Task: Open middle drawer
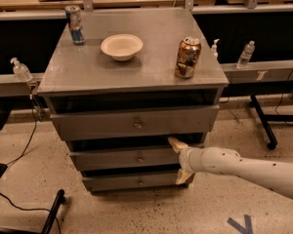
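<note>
The camera view looks down on a grey metal cabinet with three drawers stacked one under another. The middle drawer sits between the taller top drawer and the shorter bottom drawer, and its long flat front carries one small round knob at the centre. Dark gaps show above each drawer front; how far the middle one stands out cannot be told from here. The gripper is at the right end of the middle drawer's front, well to the right of the knob, at the end of a white arm that reaches in from the lower right. Its two tan fingers are spread wide apart and pinch nothing: the upper fingertip lies over the top edge of the middle drawer's front, and the lower one lies by the right end of the bottom drawer. Whether either finger touches the metal cannot be told. On the cabinet top stand a white bowl, a dented brown can near the right front corner and a blue and red can at the back left. A pump bottle stands on a rail to the left, and a water bottle stands on the right. The floor is speckled, with a black cable trailing across it on the left.
</note>
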`<act>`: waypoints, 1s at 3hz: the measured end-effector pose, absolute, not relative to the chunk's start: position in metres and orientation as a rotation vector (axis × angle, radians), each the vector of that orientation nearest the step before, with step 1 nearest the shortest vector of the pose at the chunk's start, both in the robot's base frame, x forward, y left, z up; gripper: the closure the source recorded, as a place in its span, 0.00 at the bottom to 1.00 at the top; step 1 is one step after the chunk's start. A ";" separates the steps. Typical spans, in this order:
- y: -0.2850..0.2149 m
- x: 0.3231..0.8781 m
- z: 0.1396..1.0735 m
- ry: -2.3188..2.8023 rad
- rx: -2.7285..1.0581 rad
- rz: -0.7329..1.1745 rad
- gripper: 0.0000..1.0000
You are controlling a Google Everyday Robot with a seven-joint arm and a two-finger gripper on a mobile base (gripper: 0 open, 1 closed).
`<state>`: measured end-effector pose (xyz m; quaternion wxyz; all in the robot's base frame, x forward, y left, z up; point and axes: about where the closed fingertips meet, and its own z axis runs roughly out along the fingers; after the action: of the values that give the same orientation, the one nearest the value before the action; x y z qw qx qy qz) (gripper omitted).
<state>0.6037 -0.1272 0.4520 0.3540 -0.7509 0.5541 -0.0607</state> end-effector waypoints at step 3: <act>-0.155 0.655 0.416 1.412 -1.957 -0.206 0.05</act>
<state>0.6549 -0.1553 0.4157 0.3519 -0.7563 0.5457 -0.0797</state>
